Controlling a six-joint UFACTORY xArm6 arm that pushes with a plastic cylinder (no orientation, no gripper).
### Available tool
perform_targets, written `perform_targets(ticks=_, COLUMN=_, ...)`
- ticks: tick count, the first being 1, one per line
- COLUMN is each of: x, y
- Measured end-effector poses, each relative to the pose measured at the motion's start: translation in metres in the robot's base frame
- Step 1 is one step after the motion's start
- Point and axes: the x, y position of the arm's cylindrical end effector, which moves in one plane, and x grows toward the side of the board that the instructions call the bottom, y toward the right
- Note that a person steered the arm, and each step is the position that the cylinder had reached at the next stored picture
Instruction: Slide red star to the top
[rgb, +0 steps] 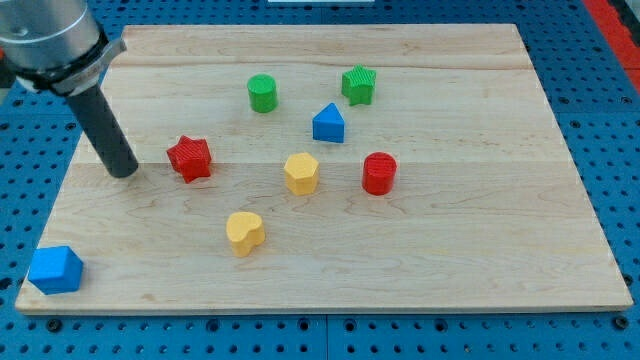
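The red star (189, 158) lies on the wooden board (450, 240), left of the middle. My tip (123, 172) rests on the board just to the star's left and slightly lower, with a small gap between them. The dark rod rises from the tip toward the view's top left.
A green cylinder (262, 93) and a green star (358, 85) sit near the top. A blue pointed block (328, 124), a yellow hexagon (301, 173), a red cylinder (379, 173) and a yellow heart (244, 232) lie around the middle. A blue cube (55, 269) sits at the bottom left corner.
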Motion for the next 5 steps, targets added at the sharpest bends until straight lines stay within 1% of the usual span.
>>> perform_targets(ticks=1, x=-0.0109, y=-0.0019)
perform_targets(ticks=4, x=-0.0132, y=-0.0008)
perform_targets(ticks=5, x=-0.0205, y=-0.0024)
